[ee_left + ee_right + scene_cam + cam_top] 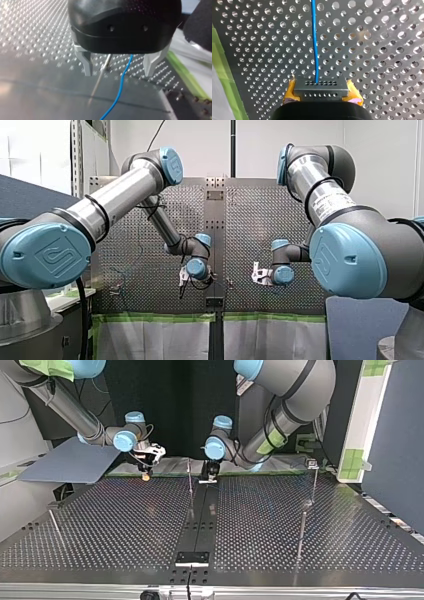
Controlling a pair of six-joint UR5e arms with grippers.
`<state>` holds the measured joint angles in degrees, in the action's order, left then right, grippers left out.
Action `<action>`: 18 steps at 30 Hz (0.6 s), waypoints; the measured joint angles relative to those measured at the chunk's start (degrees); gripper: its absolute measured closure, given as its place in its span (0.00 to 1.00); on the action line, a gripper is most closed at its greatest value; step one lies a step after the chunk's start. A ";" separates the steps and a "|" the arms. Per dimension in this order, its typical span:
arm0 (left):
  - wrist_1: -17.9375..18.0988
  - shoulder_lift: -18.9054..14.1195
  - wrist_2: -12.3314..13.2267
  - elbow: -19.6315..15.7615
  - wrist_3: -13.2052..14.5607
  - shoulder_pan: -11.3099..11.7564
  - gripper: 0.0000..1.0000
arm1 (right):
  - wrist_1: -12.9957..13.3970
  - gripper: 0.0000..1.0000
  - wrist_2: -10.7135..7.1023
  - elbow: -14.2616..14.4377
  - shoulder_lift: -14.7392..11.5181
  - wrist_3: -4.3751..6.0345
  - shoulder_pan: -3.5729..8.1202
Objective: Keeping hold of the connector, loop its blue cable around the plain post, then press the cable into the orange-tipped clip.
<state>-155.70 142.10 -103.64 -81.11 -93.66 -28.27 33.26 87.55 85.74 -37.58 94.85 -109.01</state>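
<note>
A: My right gripper (321,91) is clenched on the connector (321,86), with yellow pads on either side. The blue cable (314,42) leaves it straight ahead.
B: Anything obscured?
A: The connector's rear sits behind the gripper body, and the cable's far end is cut off.
B: And my left gripper (118,72)?
A: Released, with its metal fingers (86,62) spread. A thin post (101,73) and the cable pass between them. Whether they touch cannot be judged.
B: Surface and edges?
A: Perforated table (374,50), with green tape (222,75) along its edge beside the right gripper. Ahead, only perforated plate shows on either side of the cable.
</note>
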 joint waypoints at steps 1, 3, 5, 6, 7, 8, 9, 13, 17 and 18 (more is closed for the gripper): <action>0.63 -0.05 0.32 -0.65 0.66 -0.18 0.00 | -0.17 1.00 0.00 0.00 0.00 -0.01 0.00; 1.65 -0.10 0.83 -1.64 1.51 -0.46 0.00 | -0.55 1.00 0.00 0.00 0.01 -0.07 -0.04; 2.89 -0.12 1.74 -2.89 2.15 -0.86 0.00 | -0.80 1.00 0.00 0.01 0.01 -0.13 -0.07; 3.47 -0.19 2.19 -3.45 2.32 -1.05 0.00 | -0.97 1.00 0.00 0.01 0.01 -0.17 -0.09; 4.20 -0.32 2.66 -4.22 2.47 -1.34 0.00 | -1.09 1.00 0.00 0.02 0.01 -0.20 -0.12; 4.77 -0.47 2.89 -4.76 2.54 -1.56 0.00 | -1.23 1.00 0.00 0.02 0.01 -0.23 -0.15; 5.26 -0.68 2.99 -5.25 2.58 -1.77 0.00 | -1.40 1.00 0.00 0.02 0.01 -0.27 -0.19; 7.36 -2.22 2.27 -7.38 2.37 -2.67 0.00 | -1.89 1.00 0.00 0.02 0.01 -0.39 -0.33; 8.83 -4.12 1.41 -9.58 1.94 -3.73 0.00 | -2.16 1.00 0.01 0.02 0.01 -0.48 -0.46; 8.97 -4.38 1.17 -10.07 1.78 -4.00 0.00 | -2.21 1.00 0.01 0.02 0.01 -0.47 -0.49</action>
<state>-146.73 137.72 -102.47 -91.18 -91.89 -32.27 31.06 87.55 85.76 -37.58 94.38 -109.50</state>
